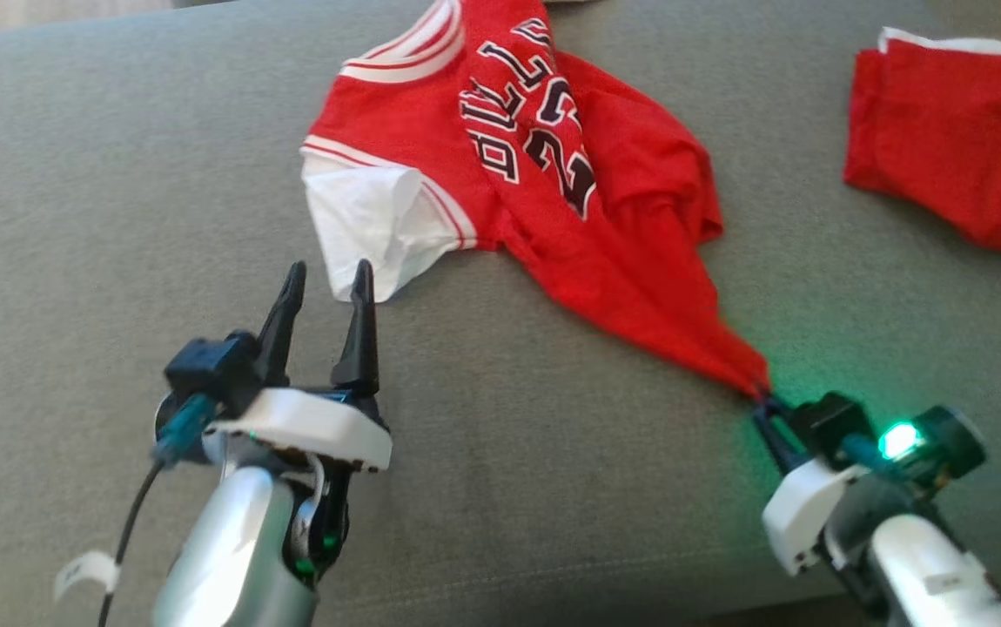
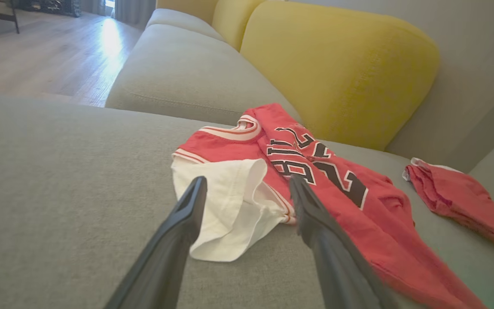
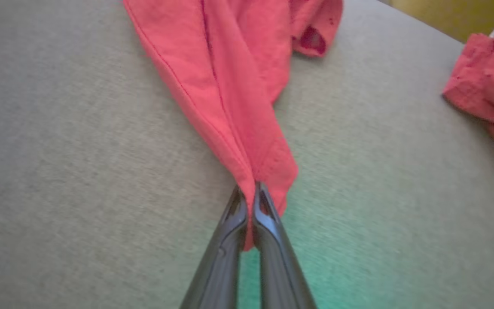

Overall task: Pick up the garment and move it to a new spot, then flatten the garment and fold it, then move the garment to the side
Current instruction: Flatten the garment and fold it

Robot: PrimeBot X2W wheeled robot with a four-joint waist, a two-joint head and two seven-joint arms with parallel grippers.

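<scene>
The crumpled red mesh jersey [image 1: 614,209], white-trimmed and dark-lettered, lies on the grey woven sofa cushion [image 1: 100,192], with one corner drawn into a taut, pleated point. The right gripper [image 1: 760,399] is clenched on that corner. The left gripper [image 1: 326,277] is released, its fingers spread beside the soft white sleeve [image 1: 361,218].

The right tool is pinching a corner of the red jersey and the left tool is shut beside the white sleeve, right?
No: the left tool is open, not shut, beside the white sleeve, as the left wrist view shows. The right tool pinches the red jersey.
</scene>
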